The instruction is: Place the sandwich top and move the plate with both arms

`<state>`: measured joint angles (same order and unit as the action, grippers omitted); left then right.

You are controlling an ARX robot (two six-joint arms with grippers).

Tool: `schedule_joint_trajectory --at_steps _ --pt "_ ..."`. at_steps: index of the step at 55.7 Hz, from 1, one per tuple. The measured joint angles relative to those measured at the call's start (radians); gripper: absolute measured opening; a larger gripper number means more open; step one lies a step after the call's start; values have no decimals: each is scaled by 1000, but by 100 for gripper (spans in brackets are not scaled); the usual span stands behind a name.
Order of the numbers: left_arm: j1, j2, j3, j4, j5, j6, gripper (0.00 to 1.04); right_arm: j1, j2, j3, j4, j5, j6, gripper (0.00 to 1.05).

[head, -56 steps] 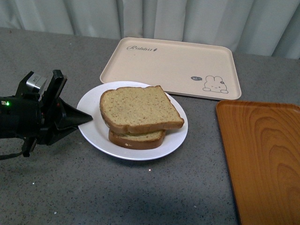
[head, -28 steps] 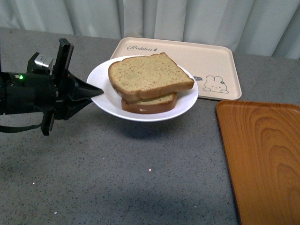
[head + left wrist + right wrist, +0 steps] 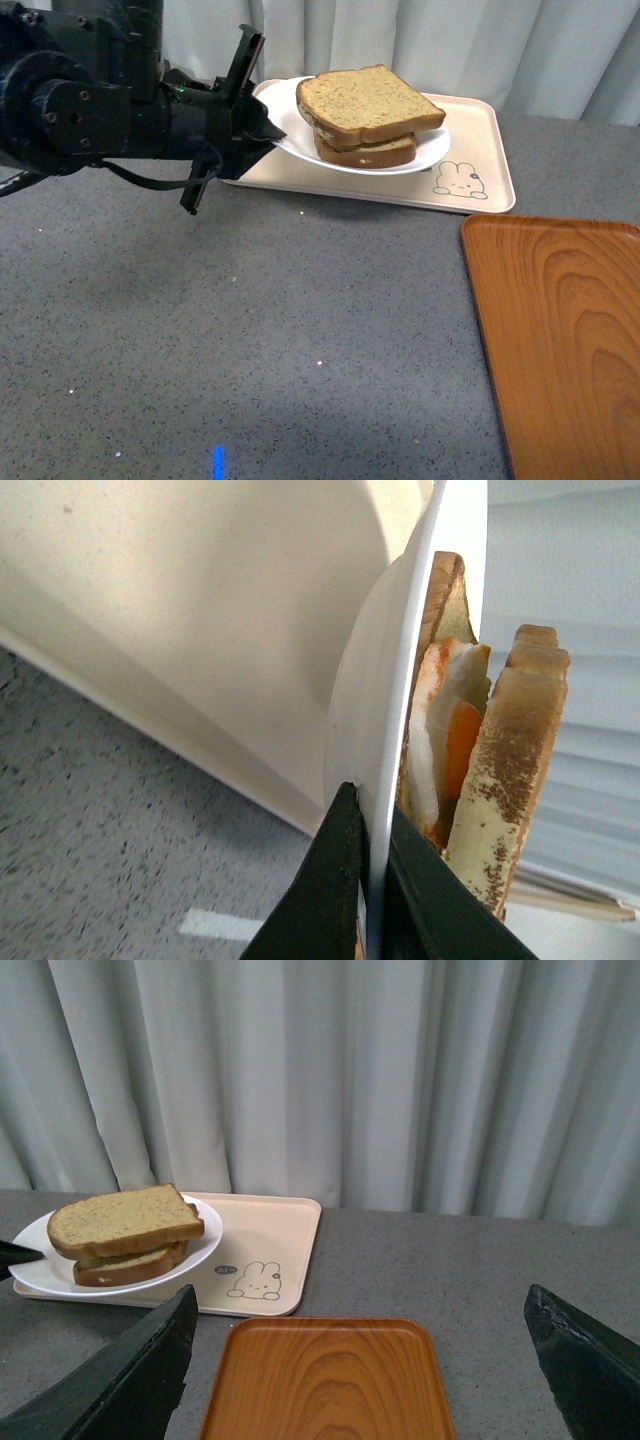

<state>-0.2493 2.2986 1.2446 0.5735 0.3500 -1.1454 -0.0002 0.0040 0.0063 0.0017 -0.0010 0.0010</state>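
The white plate (image 3: 420, 155) is held in the air above the beige rabbit tray (image 3: 470, 125). On it lies the sandwich, with the tan speckled sandwich top (image 3: 365, 100) on the lower slice. My left gripper (image 3: 262, 128) is shut on the plate's left rim; in the left wrist view its jaws (image 3: 368, 900) pinch the rim (image 3: 375, 750) edge-on, with the filling and the top slice (image 3: 505, 770) behind. My right gripper (image 3: 360, 1360) is wide open and empty over the orange tray (image 3: 320, 1380); it sees the plate (image 3: 195, 1250) at its far left.
The orange wood-grain tray (image 3: 560, 340) lies at the right of the grey table (image 3: 250, 330). A grey curtain (image 3: 450, 40) hangs behind the table. The left arm's body (image 3: 90, 100) fills the upper left.
My left gripper has lifted the plate with the sandwich off the table and carried it back and to the right, over the beige tray.
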Motion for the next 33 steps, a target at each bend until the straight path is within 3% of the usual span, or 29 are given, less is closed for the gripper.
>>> schedule_joint_trajectory --at_steps 8,33 --pt "-24 65 118 -71 -63 -31 4 0 0 0 0 0 0 96" --pt "-55 174 272 -149 -87 -50 4 0 0 0 0 0 0 96"
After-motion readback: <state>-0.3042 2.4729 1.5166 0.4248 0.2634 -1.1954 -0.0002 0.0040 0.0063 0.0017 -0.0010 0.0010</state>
